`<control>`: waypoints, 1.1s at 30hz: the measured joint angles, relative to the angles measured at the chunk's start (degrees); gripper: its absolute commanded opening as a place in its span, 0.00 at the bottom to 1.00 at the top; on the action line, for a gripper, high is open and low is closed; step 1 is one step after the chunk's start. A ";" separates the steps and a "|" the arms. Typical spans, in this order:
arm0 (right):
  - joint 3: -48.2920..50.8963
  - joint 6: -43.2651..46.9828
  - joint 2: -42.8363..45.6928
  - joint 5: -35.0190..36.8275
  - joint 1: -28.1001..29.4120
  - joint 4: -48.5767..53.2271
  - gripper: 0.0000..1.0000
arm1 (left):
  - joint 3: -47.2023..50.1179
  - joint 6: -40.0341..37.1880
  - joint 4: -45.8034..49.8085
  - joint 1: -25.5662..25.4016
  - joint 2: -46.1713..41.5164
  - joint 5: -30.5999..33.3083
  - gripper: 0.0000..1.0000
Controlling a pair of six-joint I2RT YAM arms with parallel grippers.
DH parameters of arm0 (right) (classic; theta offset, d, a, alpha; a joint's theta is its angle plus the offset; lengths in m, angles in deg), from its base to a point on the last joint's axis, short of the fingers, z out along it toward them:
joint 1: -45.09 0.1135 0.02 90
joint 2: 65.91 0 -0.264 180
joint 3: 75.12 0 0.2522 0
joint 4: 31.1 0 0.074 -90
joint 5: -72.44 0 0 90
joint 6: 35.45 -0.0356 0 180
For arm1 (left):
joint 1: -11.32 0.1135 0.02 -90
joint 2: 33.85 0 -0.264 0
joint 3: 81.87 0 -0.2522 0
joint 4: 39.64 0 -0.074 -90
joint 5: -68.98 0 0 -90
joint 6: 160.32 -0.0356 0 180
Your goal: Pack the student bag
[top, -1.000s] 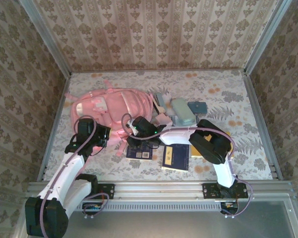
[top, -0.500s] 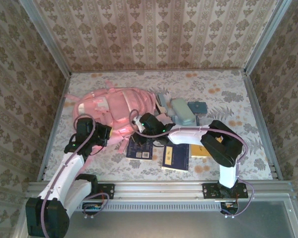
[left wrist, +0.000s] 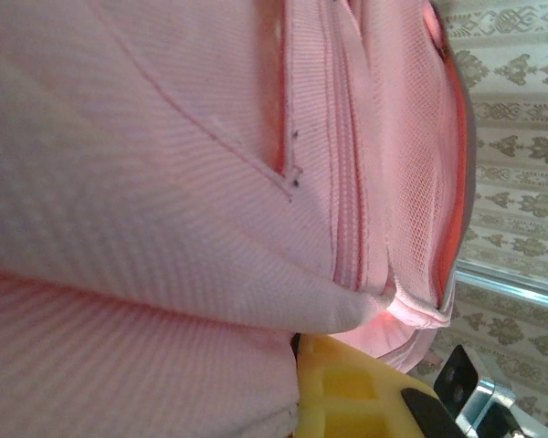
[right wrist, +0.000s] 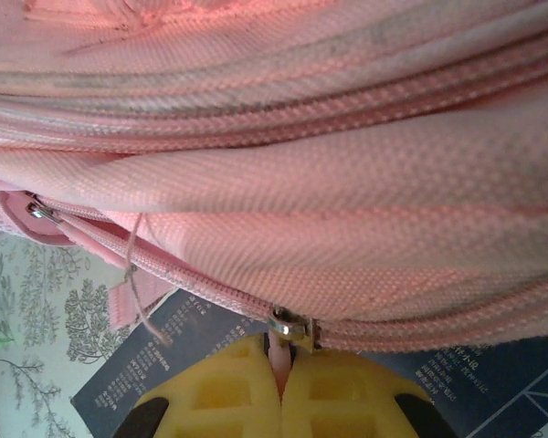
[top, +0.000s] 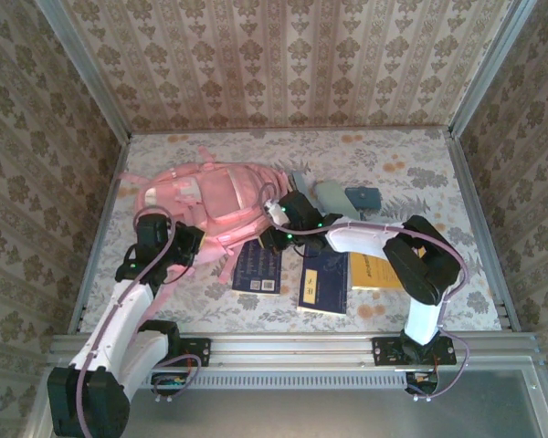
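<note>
- Your right gripper is pinching shut on the zipper pull of the student bag.
- Your left gripper is clamping shut on its edge.
- Bare table is lying open upper right.

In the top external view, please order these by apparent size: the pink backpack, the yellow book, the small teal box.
1. pink backpack, by far the largest
2. yellow book, partly under the right arm
3. small teal box, the smallest

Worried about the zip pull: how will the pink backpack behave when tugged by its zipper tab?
Probably floppy: the backpack lies in soft folds, so fabric may stretch before unzipping. Looks slack, likely light, so it could drag toward the right gripper pinching the zipper tab.
</note>
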 measured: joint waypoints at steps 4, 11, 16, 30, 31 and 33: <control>0.00 0.94 1.66 -1.97 -2.29 1.44 0.00 | -1.42 -2.49 0.70 1.16 0.00 -1.55 0.00; 0.00 3.02 3.93 -4.46 -6.08 4.00 0.00 | -2.36 -4.00 1.29 3.15 0.11 -4.94 0.00; -0.48 4.33 4.11 -4.66 -8.87 6.95 0.00 | -3.23 -4.61 1.79 3.61 0.72 -6.34 0.00; -0.70 5.55 8.50 -2.97 -8.85 10.03 0.00 | -16.17 -9.38 3.19 3.23 14.80 -7.21 0.05; -0.26 5.33 9.16 -1.55 -8.11 10.01 0.00 | -19.47 -11.15 3.45 2.80 17.90 -6.95 0.14; 0.70 4.31 10.27 1.14 -6.43 9.62 0.00 | -25.77 -14.45 3.58 2.01 23.96 -6.88 0.35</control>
